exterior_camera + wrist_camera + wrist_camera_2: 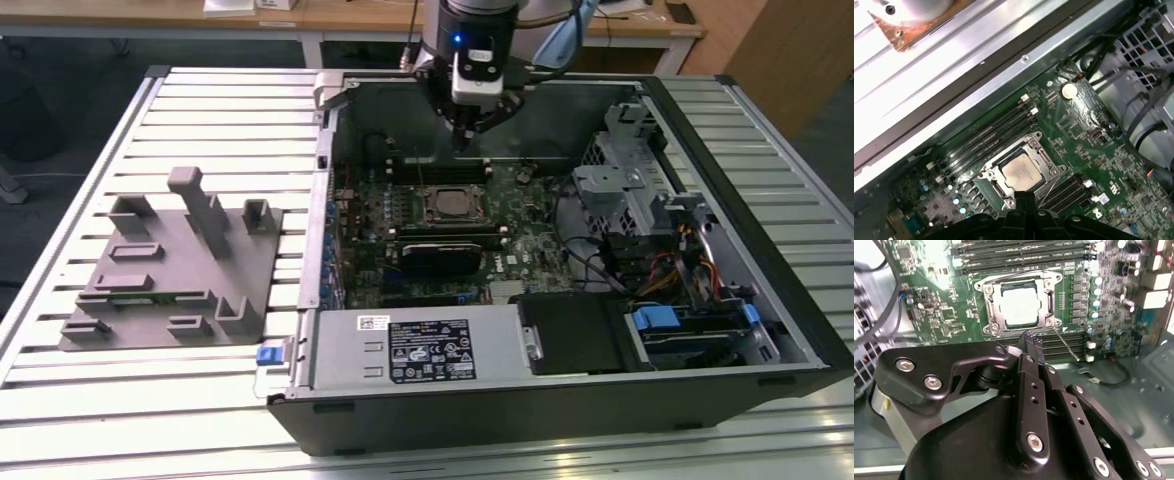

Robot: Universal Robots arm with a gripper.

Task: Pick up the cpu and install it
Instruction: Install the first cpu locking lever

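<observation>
A slatted metal table (80, 400) carries an opened computer case (561, 410) in the exterior view, with wooden desks (360, 20) far behind. Nearest the camera on the case is a labelled power supply (420, 345); toward the exterior view's left on the table stands a grey plastic block (174, 270) with upright posts. Farther back lies the green motherboard (534, 250), where the cpu (451, 203) sits inside its metal-rimmed socket frame (420, 215), its pale silvery top showing in both wrist views. Beyond the socket, the gripper (462, 140) hangs above the board, its 2 fingers (1029, 340) pressed together with nothing between them.
</observation>
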